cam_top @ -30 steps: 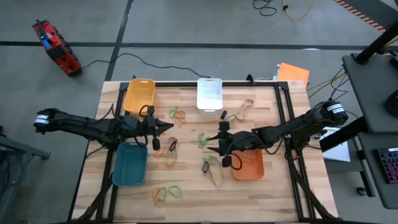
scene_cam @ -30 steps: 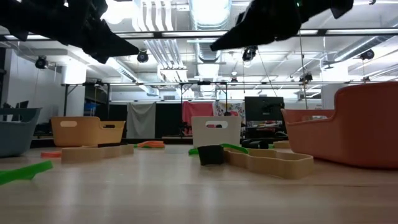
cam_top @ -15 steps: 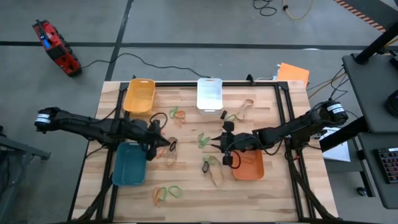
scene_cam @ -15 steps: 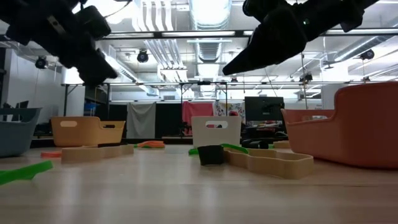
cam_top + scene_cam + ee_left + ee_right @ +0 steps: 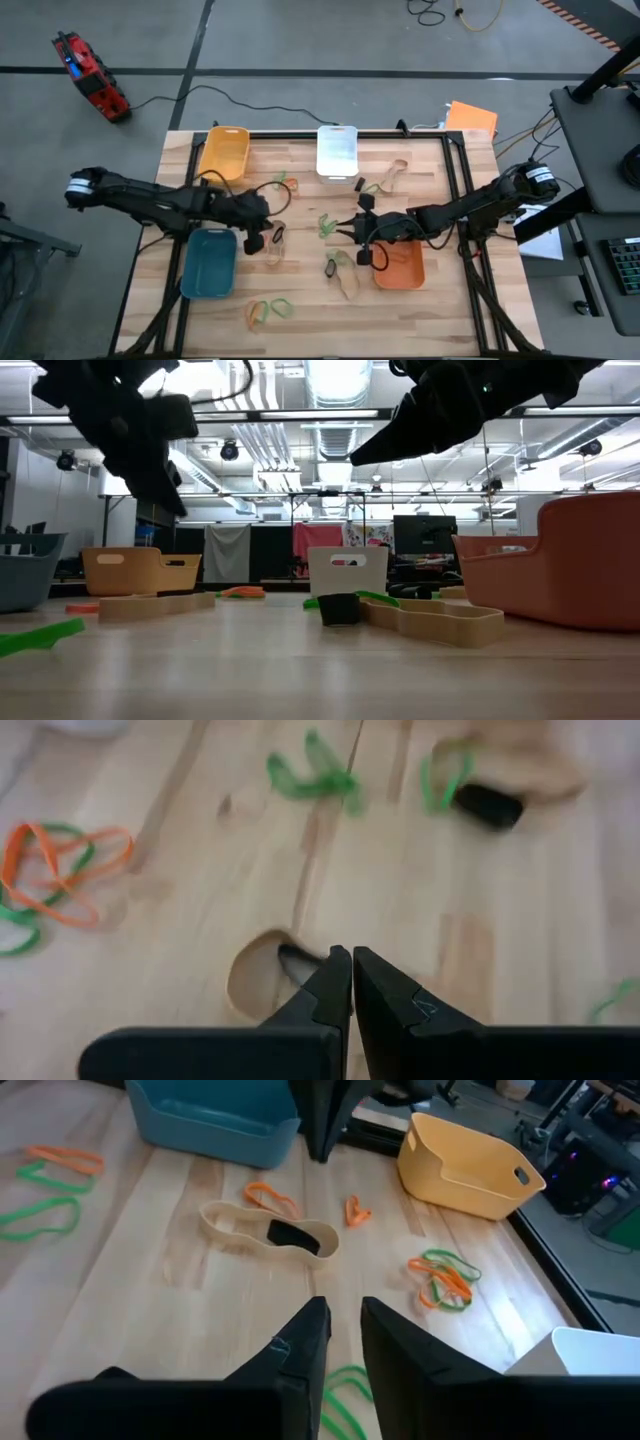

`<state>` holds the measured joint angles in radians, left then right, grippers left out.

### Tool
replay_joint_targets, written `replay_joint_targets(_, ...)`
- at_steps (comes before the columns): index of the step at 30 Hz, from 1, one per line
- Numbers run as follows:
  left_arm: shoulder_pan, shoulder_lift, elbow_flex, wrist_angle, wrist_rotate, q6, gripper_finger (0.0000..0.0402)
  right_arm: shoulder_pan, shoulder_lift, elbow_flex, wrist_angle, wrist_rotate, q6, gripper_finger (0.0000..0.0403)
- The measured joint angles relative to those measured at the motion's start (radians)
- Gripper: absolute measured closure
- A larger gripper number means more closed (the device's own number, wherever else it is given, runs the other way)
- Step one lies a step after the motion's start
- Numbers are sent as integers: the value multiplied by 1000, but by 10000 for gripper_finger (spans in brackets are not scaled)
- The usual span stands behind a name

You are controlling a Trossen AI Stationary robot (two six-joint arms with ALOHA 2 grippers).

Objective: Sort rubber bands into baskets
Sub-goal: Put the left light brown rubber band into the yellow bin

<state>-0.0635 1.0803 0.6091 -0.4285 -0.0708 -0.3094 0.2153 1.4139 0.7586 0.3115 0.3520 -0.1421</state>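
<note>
High view: bands (image 5: 283, 183) scattered on surface (image 5: 420, 300) between baskets (image 5: 223, 152). Light, floppy, flat; pinch one strand edge. Left end effector (image 5: 262, 236) pressed together, empty; right end effector (image 5: 352, 229) narrowly spread, empty.

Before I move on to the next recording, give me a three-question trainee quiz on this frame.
1. True or false: the left hand is shut.
2. Which basket lies closest to the right hand? A yellow basket; B orange basket; C blue basket.
3. Fill in: the black band near the left hand lies inside a ____ band.

Key
1. True; its fingers are pressed together with nothing between them.
2. B; the right arm reaches over it.
3. Tan.
</note>
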Motion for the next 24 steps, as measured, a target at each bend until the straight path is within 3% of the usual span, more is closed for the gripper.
replay_joint_targets(13,49,179,29,2,-55,119,394,0,0,0,-16,-1,19,345)
replay_joint_targets(24,121,265,13,39,-70,205,300,0,0,-1,-18,-3,47,339)
